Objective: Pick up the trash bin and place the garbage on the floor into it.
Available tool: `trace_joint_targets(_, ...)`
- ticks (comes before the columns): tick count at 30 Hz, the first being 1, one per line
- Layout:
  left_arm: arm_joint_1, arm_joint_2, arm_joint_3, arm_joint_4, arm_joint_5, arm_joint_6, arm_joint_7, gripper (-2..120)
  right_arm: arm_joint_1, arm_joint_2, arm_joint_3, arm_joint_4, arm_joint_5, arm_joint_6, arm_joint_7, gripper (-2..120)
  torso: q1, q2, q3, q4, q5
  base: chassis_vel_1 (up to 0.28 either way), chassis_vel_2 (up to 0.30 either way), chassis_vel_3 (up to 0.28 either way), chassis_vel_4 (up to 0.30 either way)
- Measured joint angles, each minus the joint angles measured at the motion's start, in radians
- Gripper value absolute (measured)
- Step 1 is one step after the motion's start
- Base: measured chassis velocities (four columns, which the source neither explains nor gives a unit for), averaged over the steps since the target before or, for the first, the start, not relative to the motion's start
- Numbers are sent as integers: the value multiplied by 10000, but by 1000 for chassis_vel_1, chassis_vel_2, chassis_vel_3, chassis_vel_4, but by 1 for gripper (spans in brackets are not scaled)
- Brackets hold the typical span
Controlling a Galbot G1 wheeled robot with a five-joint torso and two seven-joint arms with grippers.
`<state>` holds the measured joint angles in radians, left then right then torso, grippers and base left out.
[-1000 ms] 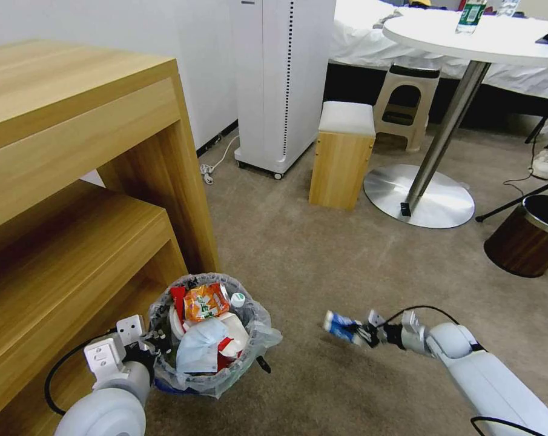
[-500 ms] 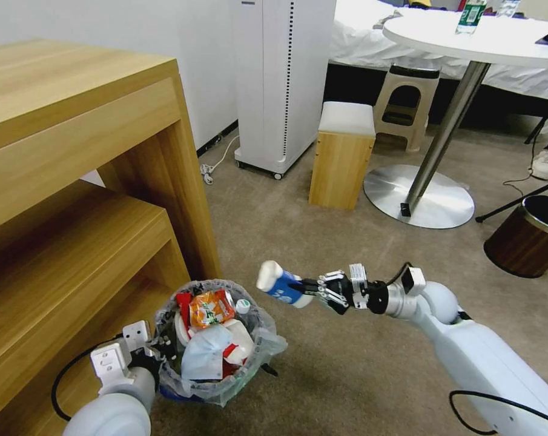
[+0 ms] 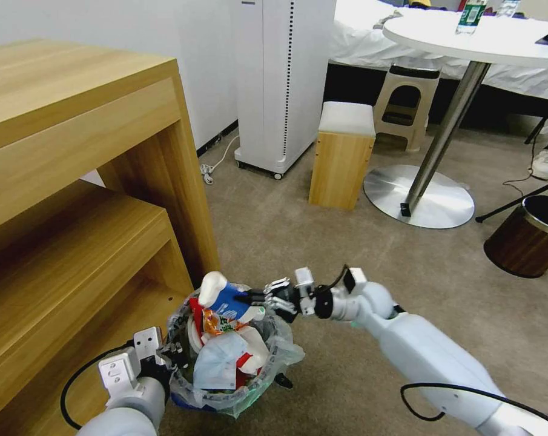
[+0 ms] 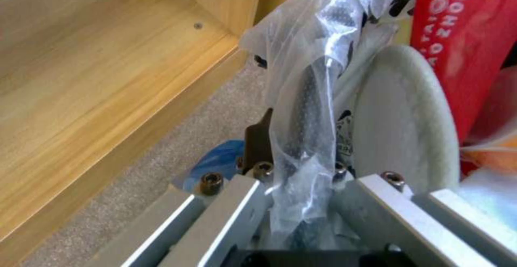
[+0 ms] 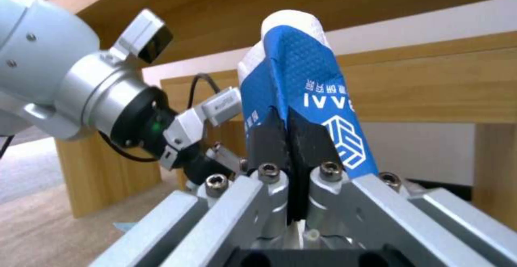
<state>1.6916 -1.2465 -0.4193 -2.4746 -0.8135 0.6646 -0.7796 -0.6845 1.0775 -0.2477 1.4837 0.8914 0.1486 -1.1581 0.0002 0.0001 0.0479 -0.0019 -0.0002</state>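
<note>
The trash bin, black with a crinkly clear bag, is full of garbage: pale-blue tissue, red and orange wrappers, white pieces. At its left rim my left gripper is shut on the rim. In the left wrist view that left gripper pinches the bagged rim, beside a white slipper and a red wrapper. My right gripper reaches in from the right, shut on a blue-white cup held just over the bin's far edge. The right wrist view shows the cup clamped in my right gripper.
A wooden shelf unit stands close on the left, right behind the bin. Farther off are a wooden stool, a white appliance, a round table's metal base and a dark-brown bin. Tan carpet lies open between.
My right gripper has lifted the blue-white cup off the carpet and carried it left to above the trash bin. The left gripper and bin have shifted slightly toward me.
</note>
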Motion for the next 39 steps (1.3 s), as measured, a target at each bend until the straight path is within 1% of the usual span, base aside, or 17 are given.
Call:
trace_joint_targets(5,-9,54,-13,-30,-27,0,0,0,4,125,-95,-81,-188,18,-88,0,0,0,0,0,1,0,0,0,0)
trace_joint_targets(9,-62,89,-48,-33,-76,7,1,0,-36,55,-87,-96,-404,18,-131,7,0,0,0,0,1,0,0,0,0)
trace_joint_targets(12,-175,118,-119,-6,-159,13,3,0,-154,-173,101,-72,-537,24,-304,25,0,0,0,-1,2,0,0,0,0)
trace_joint_targets(13,-175,118,-119,-6,-159,13,3,0,-154,-173,101,-72,-537,24,-304,25,0,0,0,-1,2,0,0,0,0)
trace_joint_targets(16,-297,162,-243,52,-319,20,-5,0,-240,-405,407,30,-548,37,-623,39,0,0,0,0,2,0,0,0,0)
trace_joint_targets(17,-297,162,-243,52,-319,20,-5,0,-240,-405,407,30,-548,37,-623,39,0,0,0,0,2,0,0,0,0)
trace_joint_targets(20,-520,260,-498,277,-544,25,-60,0,-502,-797,1034,358,-335,82,-725,54,0,0,0,0,1,0,0,0,0)
trace_joint_targets(21,-520,260,-498,277,-544,25,-60,0,-502,-797,1034,358,-335,82,-725,54,0,0,0,0,1,0,0,0,0)
trace_joint_targets(24,-694,299,-688,630,-649,23,-82,0,-1054,-1158,1646,989,186,281,256,69,0,0,0,0,2,0,0,0,0)
trace_joint_targets(25,-694,299,-688,630,-649,23,-82,0,-1054,-1158,1646,989,186,281,256,69,0,0,0,0,2,0,0,0,0)
trace_joint_targets(26,-749,298,-713,734,-669,20,-84,0,-1263,-1238,1821,1197,301,379,665,72,0,0,0,0,2,0,0,0,0)
trace_joint_targets(28,-869,277,-746,992,-682,-11,-87,0,-1827,-1384,2339,1689,536,625,1711,83,0,0,0,-2,3,0,0,0,0)
trace_joint_targets(29,-869,277,-746,992,-682,-11,-87,0,-1827,-1384,2339,1689,536,625,1711,83,0,0,0,-2,3,0,0,0,0)
trace_joint_targets(30,-945,261,-758,1155,-698,-20,-97,0,-2183,-1472,2713,1961,636,778,2235,88,0,0,0,-2,2,0,0,0,0)
trace_joint_targets(32,-1016,256,-780,1374,-751,-23,-112,0,-2625,-1574,3242,2268,668,974,2687,96,0,-1,0,-1,4,0,0,0,0)
trace_joint_targets(33,-1016,256,-780,1374,-751,-23,-112,0,-2625,-1574,3242,2268,668,974,2687,96,0,-1,0,-1,4,0,0,0,0)
trace_joint_targets(39,-1006,273,-815,1763,-898,-29,-138,0,-3712,-1707,4565,2957,655,1207,3115,100,0,-2,0,-2,2,0,0,0,0)
